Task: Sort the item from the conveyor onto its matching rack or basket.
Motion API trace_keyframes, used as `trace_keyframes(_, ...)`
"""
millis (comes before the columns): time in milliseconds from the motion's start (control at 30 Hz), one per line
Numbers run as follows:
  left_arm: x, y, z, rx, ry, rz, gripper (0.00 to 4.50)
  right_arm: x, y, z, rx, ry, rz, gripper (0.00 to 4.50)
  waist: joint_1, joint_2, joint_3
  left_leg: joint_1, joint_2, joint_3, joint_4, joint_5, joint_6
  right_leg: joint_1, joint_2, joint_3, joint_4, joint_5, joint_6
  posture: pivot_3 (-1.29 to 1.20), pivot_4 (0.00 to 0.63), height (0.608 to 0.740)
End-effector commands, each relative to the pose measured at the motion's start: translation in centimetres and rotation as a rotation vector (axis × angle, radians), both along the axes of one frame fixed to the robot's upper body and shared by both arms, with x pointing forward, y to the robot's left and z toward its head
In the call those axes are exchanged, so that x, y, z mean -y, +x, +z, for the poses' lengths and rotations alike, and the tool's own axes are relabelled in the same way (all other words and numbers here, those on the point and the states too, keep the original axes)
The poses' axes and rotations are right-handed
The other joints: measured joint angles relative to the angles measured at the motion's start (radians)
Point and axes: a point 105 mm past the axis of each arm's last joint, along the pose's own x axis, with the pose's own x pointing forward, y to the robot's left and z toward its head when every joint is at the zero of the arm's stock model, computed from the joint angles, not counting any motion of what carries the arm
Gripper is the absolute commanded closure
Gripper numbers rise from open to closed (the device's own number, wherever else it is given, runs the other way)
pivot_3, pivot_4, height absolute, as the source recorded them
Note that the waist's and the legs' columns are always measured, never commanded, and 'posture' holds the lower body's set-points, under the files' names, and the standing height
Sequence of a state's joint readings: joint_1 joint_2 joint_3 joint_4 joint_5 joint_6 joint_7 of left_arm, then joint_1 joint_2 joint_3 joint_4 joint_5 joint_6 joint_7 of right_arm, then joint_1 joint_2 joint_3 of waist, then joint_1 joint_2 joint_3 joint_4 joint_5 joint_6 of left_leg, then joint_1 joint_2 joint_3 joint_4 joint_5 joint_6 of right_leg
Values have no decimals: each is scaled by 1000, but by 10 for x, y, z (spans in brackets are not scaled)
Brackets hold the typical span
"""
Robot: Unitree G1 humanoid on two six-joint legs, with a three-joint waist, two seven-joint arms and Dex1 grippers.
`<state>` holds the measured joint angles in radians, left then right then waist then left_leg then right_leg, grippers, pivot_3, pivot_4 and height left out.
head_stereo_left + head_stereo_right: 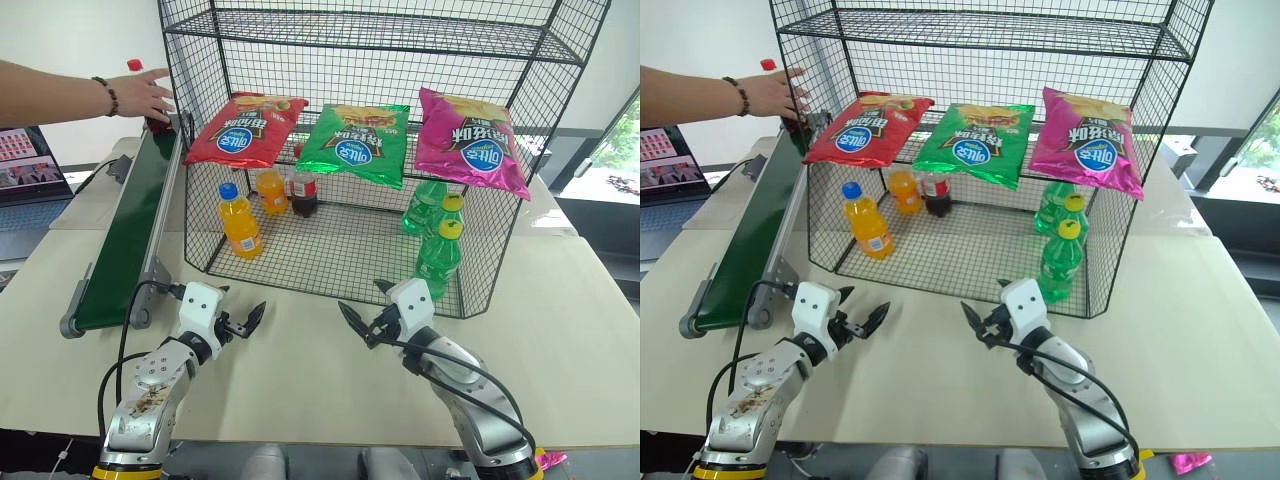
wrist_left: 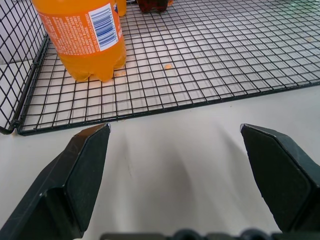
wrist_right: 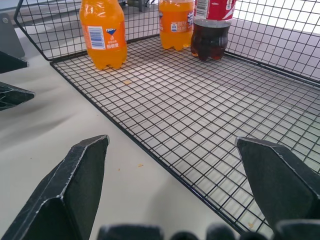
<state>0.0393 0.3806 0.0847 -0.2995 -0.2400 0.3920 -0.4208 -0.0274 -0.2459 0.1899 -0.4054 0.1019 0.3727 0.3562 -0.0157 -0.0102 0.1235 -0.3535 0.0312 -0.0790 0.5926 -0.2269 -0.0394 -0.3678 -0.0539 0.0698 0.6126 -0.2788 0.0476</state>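
Observation:
A person's hand holds the item, a red-capped cola bottle, upright at the far end of the conveyor; the hand hides most of the bottle. The dark green belt runs along the left side of the black wire rack. My left gripper hovers over the table in front of the rack's left corner, open with nothing between its fingers. To its right, my right gripper faces the rack's bottom tier, open and empty too, its fingers spread wide.
On the bottom tier stand two orange-drink bottles, another cola bottle and green bottles. Red, green and pink chip bags lie on the tier above. A laptop sits at far left.

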Motion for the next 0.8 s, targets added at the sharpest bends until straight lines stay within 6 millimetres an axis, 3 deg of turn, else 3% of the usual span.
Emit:
trace_keyframes(33,-2,-2,17,56,-16,-11,78,-4,-3,18,70,22,22,0,-1,0,0,0,0,0,0,0,0,0,0,0,0,0,0,0,150,738)
trace_keyframes(200,-6,-11,46,135,-84,-27,78,3,-3,26,87,19,63,0,0,0,0,0,0,0,0,0,0,0,0,0,0,0,0,0,150,738)
trace_keyframes(300,-23,-16,68,202,-99,28,78,1,-4,41,106,48,145,0,-2,0,0,0,0,0,0,0,0,0,0,0,0,0,0,0,150,738)
trace_keyframes(533,-116,-27,114,366,-127,426,78,-36,-12,104,154,94,589,0,-14,0,1,1,2,-1,0,0,0,1,1,0,1,0,0,0,150,738)
trace_keyframes(700,-154,-37,122,408,-132,596,78,-61,-13,146,206,121,795,0,-6,-1,0,1,1,-1,0,0,1,1,1,-1,0,4,-6,0,150,738)
trace_keyframes(800,-166,-38,119,411,-139,648,78,-72,-12,164,233,144,876,0,-2,-1,0,0,0,0,0,0,0,0,0,-1,1,4,-7,0,150,738)
